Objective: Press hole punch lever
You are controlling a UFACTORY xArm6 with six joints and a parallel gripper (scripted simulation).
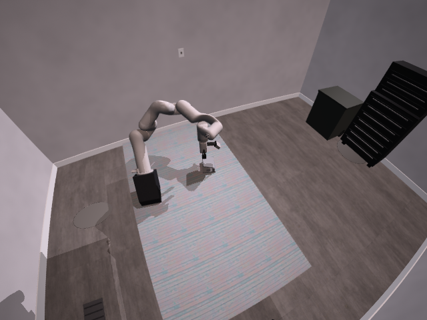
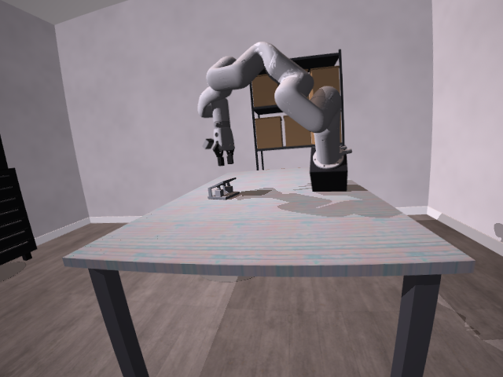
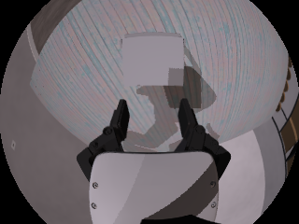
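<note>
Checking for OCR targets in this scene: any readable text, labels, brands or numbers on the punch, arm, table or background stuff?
None readable in any view.
Hole punch: plain grey, no marking visible.
Arm and gripper: no logo or label shows.
Black pedestal: blank.
Boxes on the shelf rack: plain brown faces.
Wall plate: too small to tell, no text seen.

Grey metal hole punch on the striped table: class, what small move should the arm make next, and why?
Probably lower straight down: the black claw, still partly open and holding nothing, hangs above the grey metal hole punch, whose lever stands raised and untouched.
</note>
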